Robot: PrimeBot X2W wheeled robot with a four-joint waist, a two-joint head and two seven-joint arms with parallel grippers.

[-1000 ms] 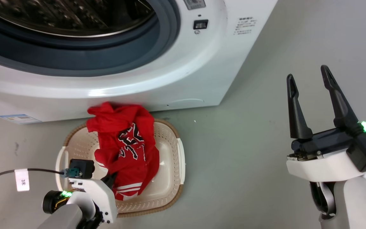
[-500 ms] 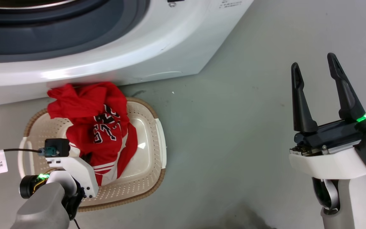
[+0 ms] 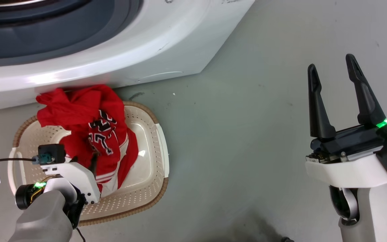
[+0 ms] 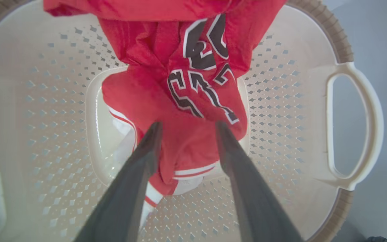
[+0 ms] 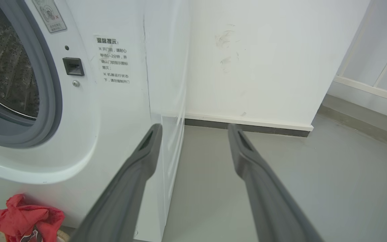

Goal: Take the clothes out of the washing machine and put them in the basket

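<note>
Swung toward 3 o'clock and dipped since a second ago, by the look of it as a camera move: washing machine [image 3: 119, 50] and basket [image 3: 146, 117] both slid toward 9 o'clock in the head view, unshifted against each other. Also changed: left claw [image 3: 84, 161] opened and moved lower over the clothes [image 3: 89, 134], with one dark finger still over the red cloth.

Stands moderately wide now, that left claw, and grips nothing: seen from the left wrist, tips parted just above the lettering, with loose cloth below and between. Spread wide and empty too, the right claw [image 3: 331, 64]; hangs over bare floor [image 3: 247, 117] at 3 o'clock, well apart from everything.

Heaped in the basket, the clothes, lettering up, long axis running 12 to 6 o'clock along the left claw's own fingers. Draped over the rim at 11 o'clock at the upper end, close against the machine's foot; touching or not, cannot tell.

Judged: drop done for this piece, only the overhang untidy. For tucking in, better the left arm, plainly nearer, with cloth dead ahead at 12 o'clock. Up at 10 o'clock, the drum [image 5: 8, 67]: bare steel in the visible slice, the rest hidden, so no telling whether more waits inside.
</note>
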